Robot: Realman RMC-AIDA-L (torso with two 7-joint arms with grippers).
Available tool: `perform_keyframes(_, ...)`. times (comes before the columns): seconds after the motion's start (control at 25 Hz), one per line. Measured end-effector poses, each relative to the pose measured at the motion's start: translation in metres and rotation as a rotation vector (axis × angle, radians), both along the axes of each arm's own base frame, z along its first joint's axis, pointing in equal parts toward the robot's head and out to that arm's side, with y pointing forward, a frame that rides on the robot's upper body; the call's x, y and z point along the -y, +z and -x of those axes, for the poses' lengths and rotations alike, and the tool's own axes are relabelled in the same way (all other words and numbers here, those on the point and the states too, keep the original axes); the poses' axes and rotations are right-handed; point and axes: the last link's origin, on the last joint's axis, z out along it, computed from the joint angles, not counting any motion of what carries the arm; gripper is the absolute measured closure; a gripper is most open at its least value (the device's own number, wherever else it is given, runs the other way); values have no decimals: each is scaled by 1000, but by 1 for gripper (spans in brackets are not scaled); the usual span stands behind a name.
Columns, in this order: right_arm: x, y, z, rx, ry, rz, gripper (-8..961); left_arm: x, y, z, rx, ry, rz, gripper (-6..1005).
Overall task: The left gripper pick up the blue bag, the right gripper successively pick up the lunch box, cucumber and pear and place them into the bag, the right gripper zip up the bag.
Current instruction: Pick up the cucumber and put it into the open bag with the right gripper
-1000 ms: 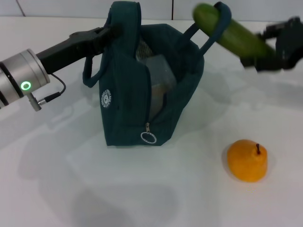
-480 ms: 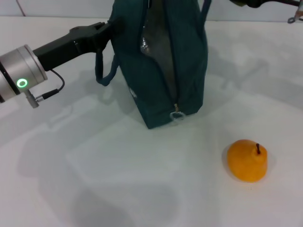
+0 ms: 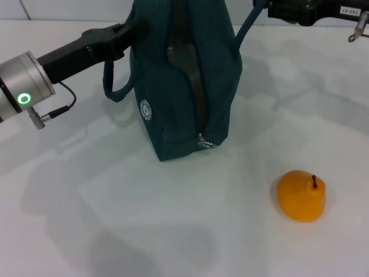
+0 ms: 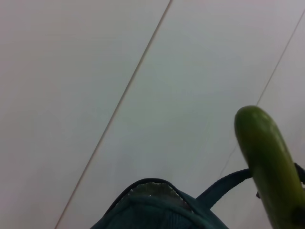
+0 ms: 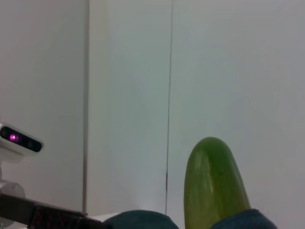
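Note:
The blue bag (image 3: 179, 98) stands tall in the middle of the head view, logo side toward me, its mouth narrowed and its ring zipper pull (image 3: 203, 142) low at the front. My left gripper (image 3: 128, 30) is shut on the bag's upper left edge. My right gripper (image 3: 275, 9) sits at the top right edge, with the bag's far handle (image 3: 245, 29) stretched up to it. The cucumber is cut off in the head view; both wrist views show it (image 4: 267, 162) (image 5: 212, 186) held upright above the bag's rim (image 4: 152, 210). The pear (image 3: 301, 196) rests on the table, front right. The lunch box is hidden.
The white table (image 3: 144, 231) stretches open in front of the bag and to its left. The bag's other handle (image 3: 112, 86) hangs loose below my left arm. A thin cable (image 3: 57, 112) dangles from the left cuff. A white camera unit (image 5: 19, 140) shows in the right wrist view.
The right gripper rose with the cucumber to the frame's top edge, dragging the far handle up. The bag was pulled taller and narrower, turned, then shifted left. The pear stayed put.

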Motion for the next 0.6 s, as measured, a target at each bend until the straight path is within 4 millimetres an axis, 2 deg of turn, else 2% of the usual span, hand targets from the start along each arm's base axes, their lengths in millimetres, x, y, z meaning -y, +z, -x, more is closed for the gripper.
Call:
perform_keyframes(0.2, 0, -5, -5, 39, -20, 20, 320, -1, 0, -1, 0, -2, -1, 954)
perform_keyframes(0.4, 1, -15, -18, 212, -91, 96, 320, -1, 0, -1, -1, -3, -1, 954)
perform_keyframes(0.6, 7, -15, -30, 309, -141, 134, 320, 0, 1, 0, -1, -1, -1, 954)
